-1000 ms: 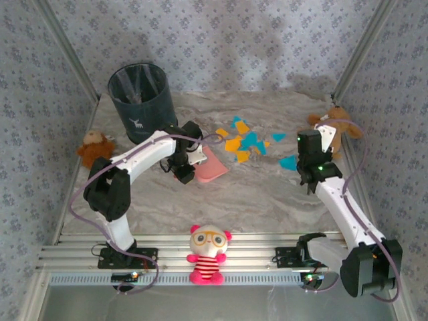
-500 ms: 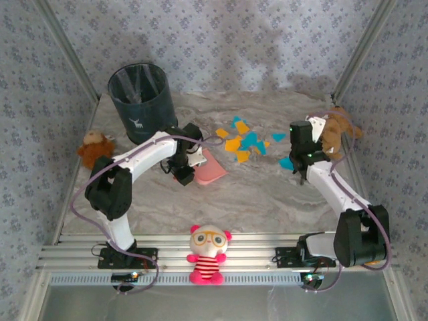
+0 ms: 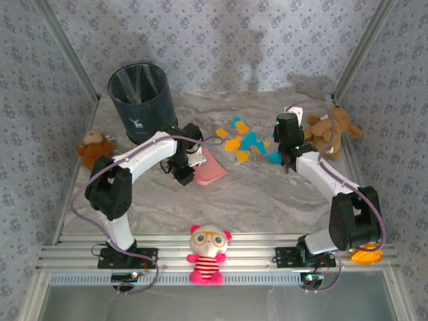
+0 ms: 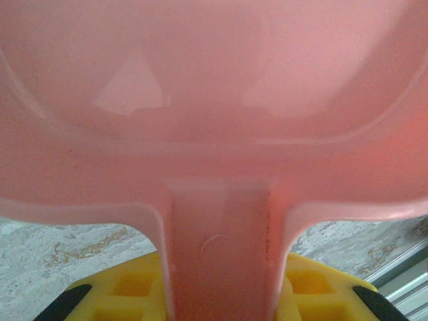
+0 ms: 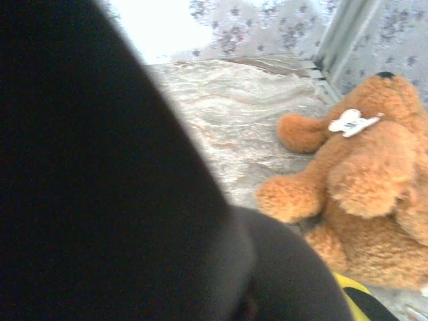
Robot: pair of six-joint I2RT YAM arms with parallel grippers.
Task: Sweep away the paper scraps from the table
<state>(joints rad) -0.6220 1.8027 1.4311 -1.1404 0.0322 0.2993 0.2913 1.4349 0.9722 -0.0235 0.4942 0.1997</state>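
Our right pincer, apart or together we cannot tell, has swung left to the small orange-and-teal paper scraps at upper centre of the marbled grey-white counter; next, we judge, comes pushing them into the pink plastic dustpan clamped in our left pincer.

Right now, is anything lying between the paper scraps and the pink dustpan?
Nothing visible does. In the top view, only bare table separates the paper scraps from the pink dustpan.
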